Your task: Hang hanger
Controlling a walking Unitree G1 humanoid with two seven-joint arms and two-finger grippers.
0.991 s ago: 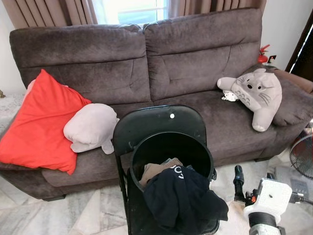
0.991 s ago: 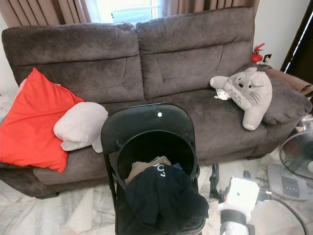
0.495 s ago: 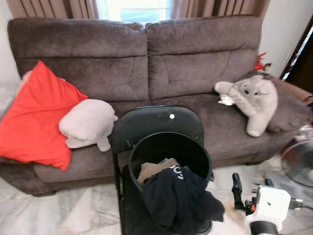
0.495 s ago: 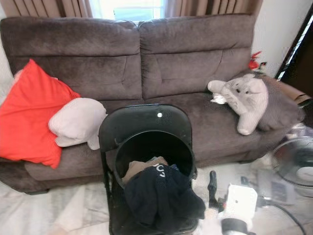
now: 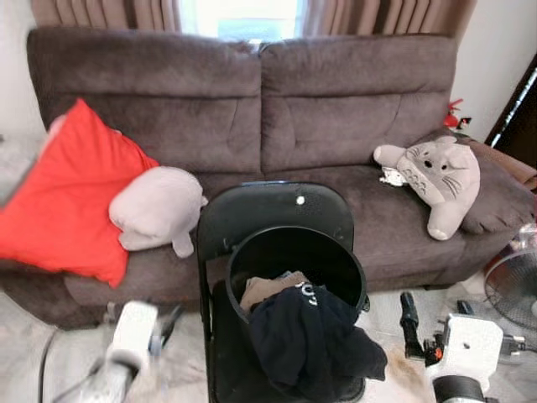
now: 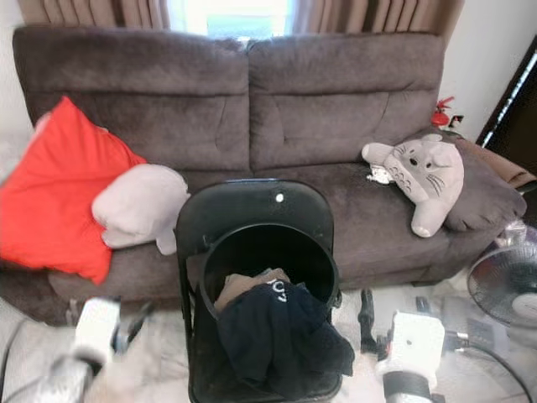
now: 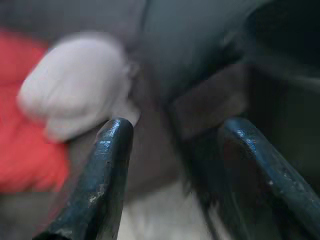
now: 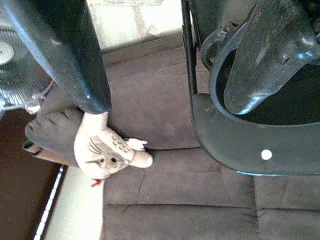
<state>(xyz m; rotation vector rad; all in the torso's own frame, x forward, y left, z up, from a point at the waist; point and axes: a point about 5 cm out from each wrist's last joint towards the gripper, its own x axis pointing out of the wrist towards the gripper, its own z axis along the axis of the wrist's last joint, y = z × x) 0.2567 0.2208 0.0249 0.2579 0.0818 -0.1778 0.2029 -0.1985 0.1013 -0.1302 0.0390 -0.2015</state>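
Left eye view: round black plastic laundry bucket (image 5: pixel 352 273) on black folding chair (image 5: pixel 252 214), dark garment (image 5: pixel 306 336) spilling over. Both grippers, left (image 7: pixel 172 170) and right (image 8: pixel 165 55), spread wide, empty. Risk: a reach snags clothes, tipping bucket.

Before me stood a brown sofa (image 5: pixel 336 109) carrying a red cushion (image 5: pixel 67 201), a grey plush (image 5: pixel 158 208) and a cat-faced plush (image 5: pixel 436 172); a black bin (image 5: pixel 294 277) held dark clothes (image 5: pixel 306 340).

A dark brown sofa (image 5: pixel 336 126) carries a bright red cushion (image 5: pixel 63 201) at the left, a pale grey-white plush (image 5: pixel 155 208) beside it, and a grey plush (image 5: pixel 436 172) with dark whisker lines at the right. Nearer, a black chair (image 5: pixel 273 214) with one small white dot holds a black bucket (image 5: pixel 243 269) of tan and black clothes (image 5: pixel 306 340), the black garment bearing white print. The floor (image 5: pixel 189 361) is pale and marbled.
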